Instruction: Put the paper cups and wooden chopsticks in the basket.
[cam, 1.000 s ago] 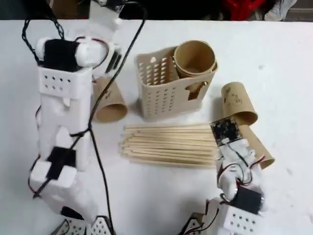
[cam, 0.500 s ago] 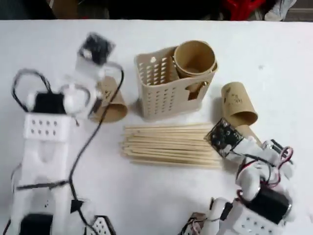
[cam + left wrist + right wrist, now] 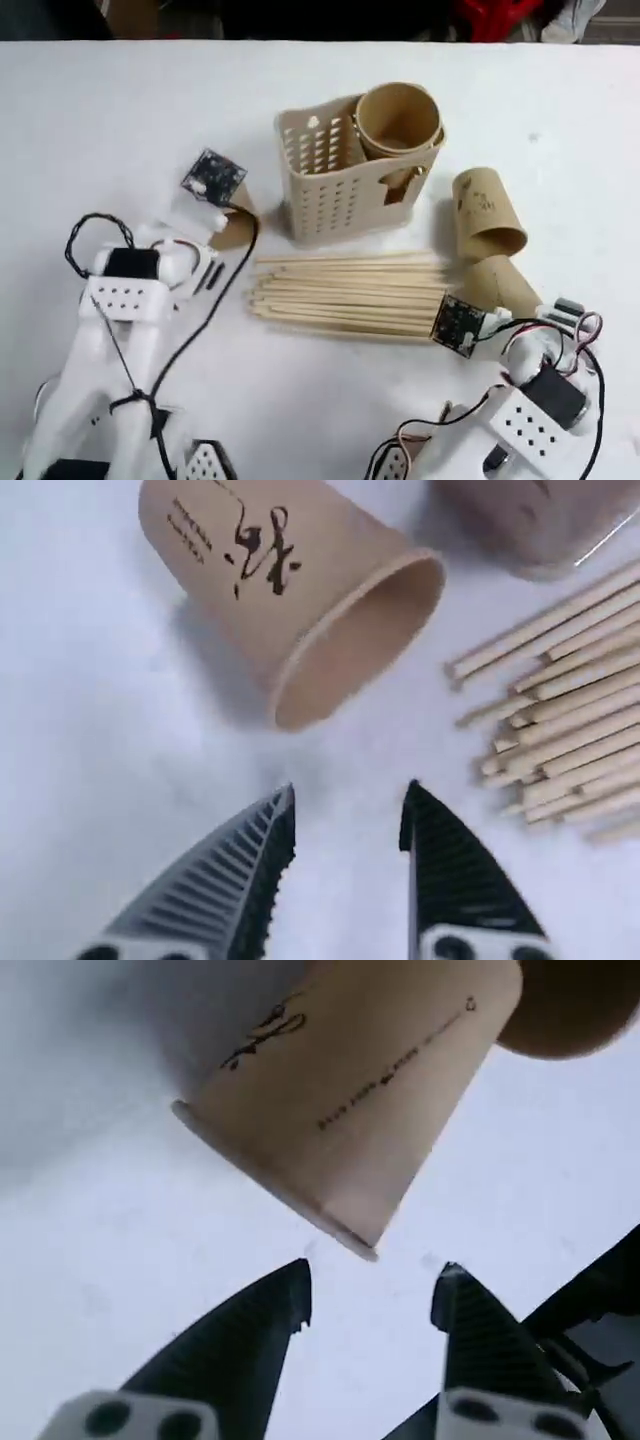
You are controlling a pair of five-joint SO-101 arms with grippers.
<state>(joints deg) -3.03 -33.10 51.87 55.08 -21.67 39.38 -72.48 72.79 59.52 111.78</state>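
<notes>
the left gripper (image 3: 347, 792), released with jaws spread, hangs just short of a brown paper cup (image 3: 290, 590) lying on its side on the white surface (image 3: 80, 780), mouth turned roughly toward it, while the right gripper (image 3: 372, 1270), also released, faces another tipped cup (image 3: 350, 1090).

Paper cup (image 3: 238, 226) (mostly) behind wrist camera (image 3: 213, 178)

Paper cups (image 3: 398, 118) in basket (image 3: 330, 200), chopsticks (image 3: 345, 295) beside
</notes>
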